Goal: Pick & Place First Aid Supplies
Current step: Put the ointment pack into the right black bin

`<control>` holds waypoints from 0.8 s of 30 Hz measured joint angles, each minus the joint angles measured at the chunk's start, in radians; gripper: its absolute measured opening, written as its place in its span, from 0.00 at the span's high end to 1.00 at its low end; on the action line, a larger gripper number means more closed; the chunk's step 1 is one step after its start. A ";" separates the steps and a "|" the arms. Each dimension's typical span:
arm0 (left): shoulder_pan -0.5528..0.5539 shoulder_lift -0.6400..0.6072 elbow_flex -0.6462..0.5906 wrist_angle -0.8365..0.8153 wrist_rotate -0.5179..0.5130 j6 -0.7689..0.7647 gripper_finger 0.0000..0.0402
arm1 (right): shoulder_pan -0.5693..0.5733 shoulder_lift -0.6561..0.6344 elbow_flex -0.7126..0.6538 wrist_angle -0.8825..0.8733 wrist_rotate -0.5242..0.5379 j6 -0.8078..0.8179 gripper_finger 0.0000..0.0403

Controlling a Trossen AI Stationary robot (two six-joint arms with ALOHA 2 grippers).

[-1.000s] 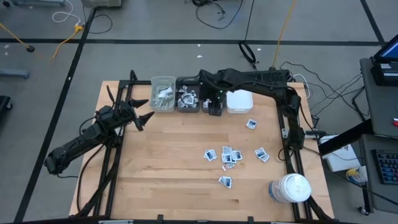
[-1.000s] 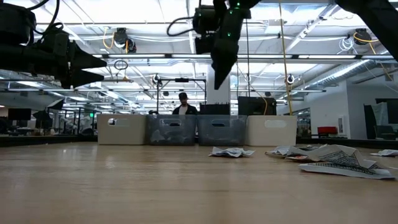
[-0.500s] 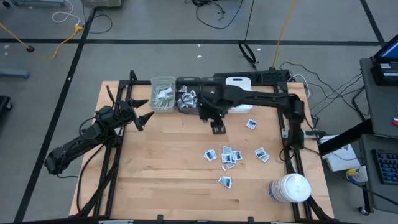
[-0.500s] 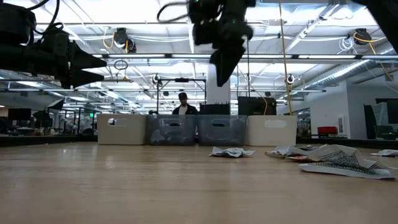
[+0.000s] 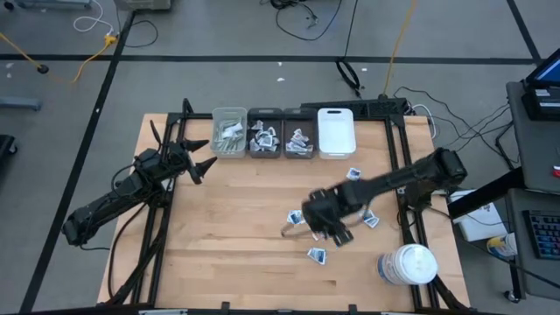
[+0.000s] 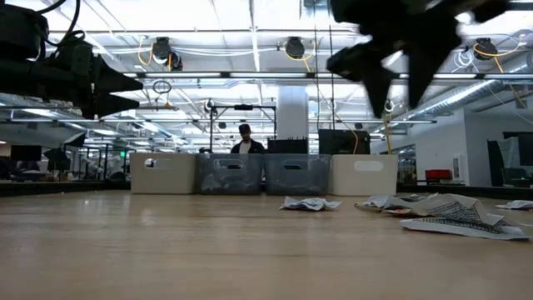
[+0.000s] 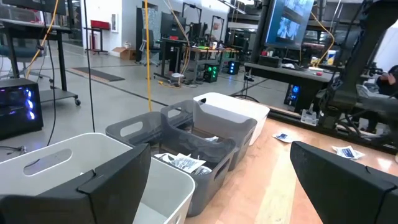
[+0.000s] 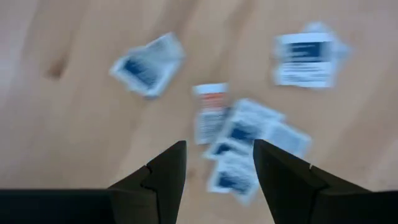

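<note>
The first aid supplies are small white sachets with blue print, lying flat and scattered on the wooden table at centre right (image 5: 296,217), (image 5: 353,174), (image 5: 317,255). My right gripper (image 5: 325,227) hangs above this scatter, pointing steeply down, open, with nothing between its fingers. In the right wrist view (image 8: 217,168) a small heap of sachets (image 8: 239,140) lies below the fingertips, with single ones (image 8: 146,64), (image 8: 308,59) farther off. My left gripper (image 5: 199,157) waits open and level at the table's left side, well above the table.
Four small bins stand in a row at the far edge: a pale one (image 5: 229,133), two grey ones (image 5: 264,138), (image 5: 299,142) with sachets inside, and a white empty one (image 5: 336,131). A large white jar (image 5: 409,264) stands near the right front corner.
My right gripper has swung from above the bins at the far edge toward the table's near right, sinking a little and rolling, and now hangs over the scattered sachets. The sachets have not moved.
</note>
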 joint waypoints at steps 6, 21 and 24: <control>0.000 0.000 0.000 0.000 0.000 0.000 0.02 | 0.138 0.008 -0.026 0.008 0.024 0.018 0.55; 0.000 0.000 0.000 0.000 0.000 0.000 0.02 | 0.154 0.155 -0.030 0.121 0.083 0.028 0.58; 0.000 0.000 0.000 0.000 0.000 0.000 0.02 | 0.149 0.184 -0.061 0.162 0.080 0.015 0.58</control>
